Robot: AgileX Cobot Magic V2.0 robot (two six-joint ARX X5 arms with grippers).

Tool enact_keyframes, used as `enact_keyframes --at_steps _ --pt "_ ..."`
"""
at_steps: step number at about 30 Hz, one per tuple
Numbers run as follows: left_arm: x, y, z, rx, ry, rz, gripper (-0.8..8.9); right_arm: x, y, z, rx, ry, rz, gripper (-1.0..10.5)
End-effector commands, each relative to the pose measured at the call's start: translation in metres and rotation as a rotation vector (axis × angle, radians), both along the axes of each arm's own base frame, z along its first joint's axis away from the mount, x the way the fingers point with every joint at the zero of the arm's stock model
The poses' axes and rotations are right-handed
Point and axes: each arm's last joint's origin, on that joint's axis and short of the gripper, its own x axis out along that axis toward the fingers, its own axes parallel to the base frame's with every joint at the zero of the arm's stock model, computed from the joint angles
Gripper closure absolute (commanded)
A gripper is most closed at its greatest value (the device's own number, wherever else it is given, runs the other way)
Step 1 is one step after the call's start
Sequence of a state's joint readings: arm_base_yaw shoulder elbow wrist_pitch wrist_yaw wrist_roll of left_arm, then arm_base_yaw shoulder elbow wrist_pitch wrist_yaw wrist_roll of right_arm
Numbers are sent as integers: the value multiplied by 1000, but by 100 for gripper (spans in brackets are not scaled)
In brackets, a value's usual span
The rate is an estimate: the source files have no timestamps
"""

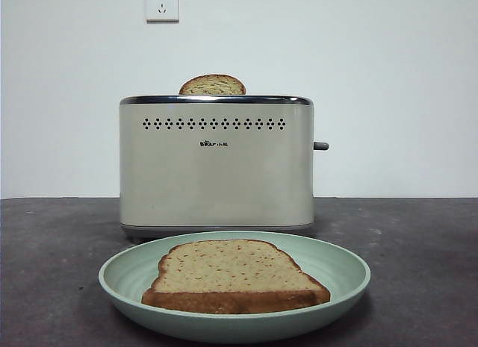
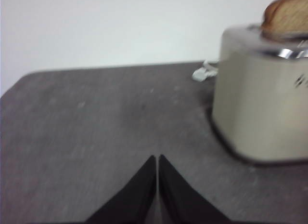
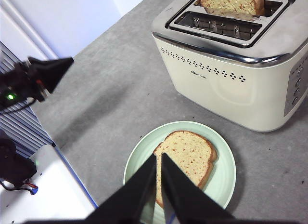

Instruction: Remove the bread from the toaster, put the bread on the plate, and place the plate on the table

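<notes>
The bread [image 1: 231, 272] [image 3: 187, 156], tan with reddish specks and a dark crust, lies flat on the mint-green plate [image 1: 343, 276] [image 3: 226, 176]. The plate rests on the dark table [image 1: 418, 235] in front of the cream toaster [image 1: 216, 168] [image 2: 260, 113] [image 3: 226, 84]. My right gripper [image 3: 159, 159] hovers shut and empty above the plate's rim, on the side away from the toaster. Off to the toaster's side, my left gripper [image 2: 157, 159] [image 3: 48, 72] is shut over bare table, holding nothing. Neither gripper shows in the front view.
A second slice [image 1: 213, 85] [image 2: 288, 14] [image 3: 231, 1] stands in the toaster's far slot; the near slot holds nothing. The grey lever [image 1: 320, 145] juts from the toaster's side. A white plug [image 2: 202, 72] lies behind it. A white platform [image 3: 53, 185] borders the table.
</notes>
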State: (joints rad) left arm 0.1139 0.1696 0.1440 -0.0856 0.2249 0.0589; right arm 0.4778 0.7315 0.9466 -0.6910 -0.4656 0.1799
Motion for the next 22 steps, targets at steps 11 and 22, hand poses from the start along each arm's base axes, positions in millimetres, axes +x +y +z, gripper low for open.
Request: enact_keyframes --at_steps 11,22 --pt "-7 0 -27 -52 -20 36 806 0 1 6 6 -28 7 943" --pt "-6 0 -41 -99 53 40 806 0 1 6 5 -27 7 943"
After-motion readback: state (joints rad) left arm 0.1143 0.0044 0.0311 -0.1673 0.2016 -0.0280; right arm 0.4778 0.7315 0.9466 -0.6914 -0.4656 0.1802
